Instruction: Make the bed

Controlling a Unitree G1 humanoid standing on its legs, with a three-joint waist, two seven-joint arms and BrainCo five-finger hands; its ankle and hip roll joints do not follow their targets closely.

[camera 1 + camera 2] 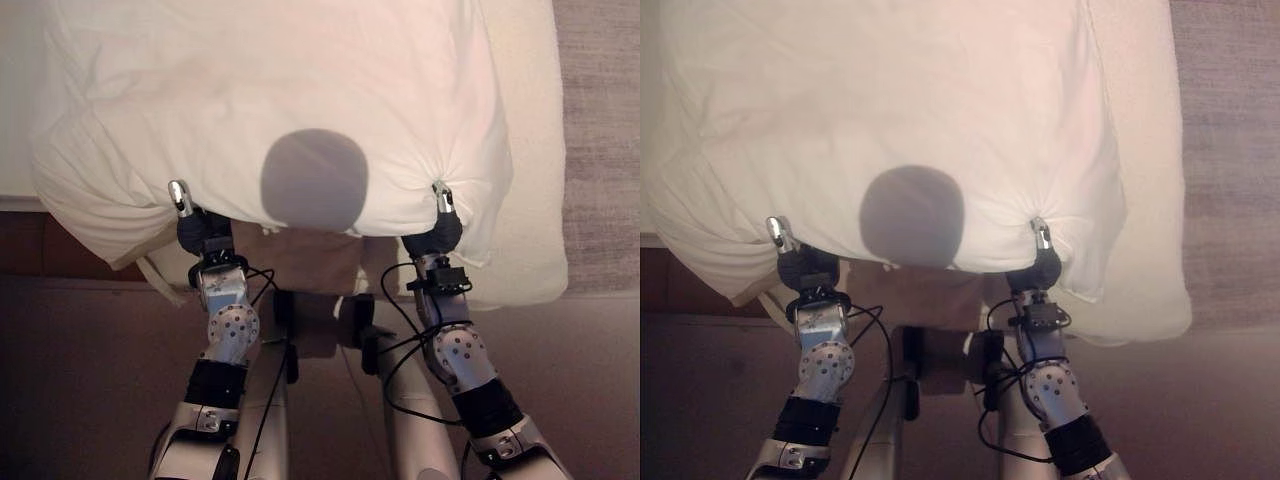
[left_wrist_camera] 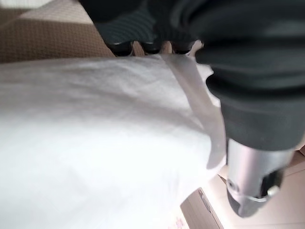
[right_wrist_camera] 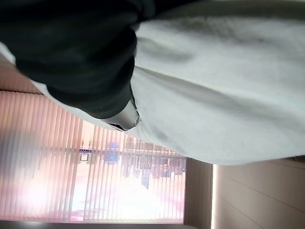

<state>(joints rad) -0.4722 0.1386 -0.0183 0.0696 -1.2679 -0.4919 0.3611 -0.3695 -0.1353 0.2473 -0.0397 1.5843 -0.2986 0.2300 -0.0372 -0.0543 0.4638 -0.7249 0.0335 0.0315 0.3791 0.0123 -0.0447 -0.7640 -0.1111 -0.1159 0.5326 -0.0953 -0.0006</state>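
On the bed: a white duvet (image 1: 300, 90) lies puffed up over the mattress (image 1: 525, 150), its near edge hanging past the mattress end toward the robot.
Duvet edge: bunched and creased at two spots, one by each hand, and sagging lower on the robot's left.
Left hand (image 1: 183, 200): at the left part of the near edge, thumb up over the cloth; in the left wrist view dark fingertips (image 2: 119, 46) curl against the far side of the fold, but it is not yet grasping the duvet.
Right hand (image 1: 441, 198): at the right part of the near edge, where the cloth gathers into a tight pucker around its thumb; it pinches the duvet there.
Mattress: bare cream strip showing along the robot's right of the duvet.
Floor (image 1: 600, 120): grey carpet beside the bed on the right.
Window blinds (image 3: 95, 181): seen past the right hand in the right wrist view.
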